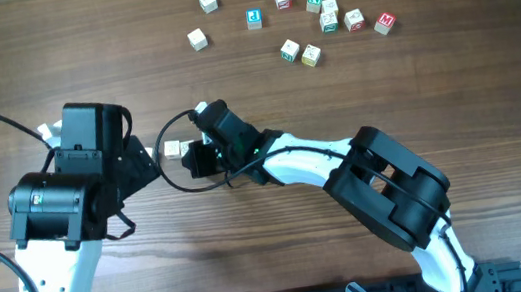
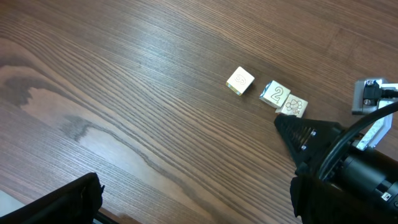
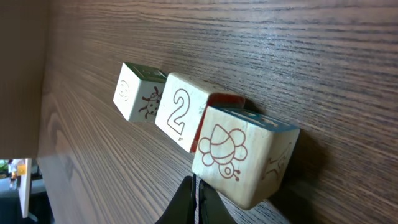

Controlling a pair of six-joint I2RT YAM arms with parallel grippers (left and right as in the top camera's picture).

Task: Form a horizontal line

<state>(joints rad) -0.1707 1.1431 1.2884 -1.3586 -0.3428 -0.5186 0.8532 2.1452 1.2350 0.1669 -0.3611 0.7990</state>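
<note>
The horizontal line is three cream cubes in a row: a ladybug cube (image 3: 138,93), a "2" cube (image 3: 182,110) and a bee cube (image 3: 239,152). In the left wrist view the "2" cube (image 2: 275,94) and bee cube (image 2: 292,107) touch, and the end cube (image 2: 240,81) sits a small gap away. In the overhead view only one cube (image 1: 172,149) of the row shows clearly. My right gripper (image 3: 196,199) is shut and empty, its tips against the bee cube's near side. My left gripper (image 1: 145,162) is open and empty, just left of the row.
Several loose coloured-letter cubes lie scattered at the far side, from a white one (image 1: 208,2) to a red-letter one (image 1: 383,22). A black cable (image 1: 180,182) loops near the right gripper. The right arm (image 2: 348,168) fills the right of the left wrist view.
</note>
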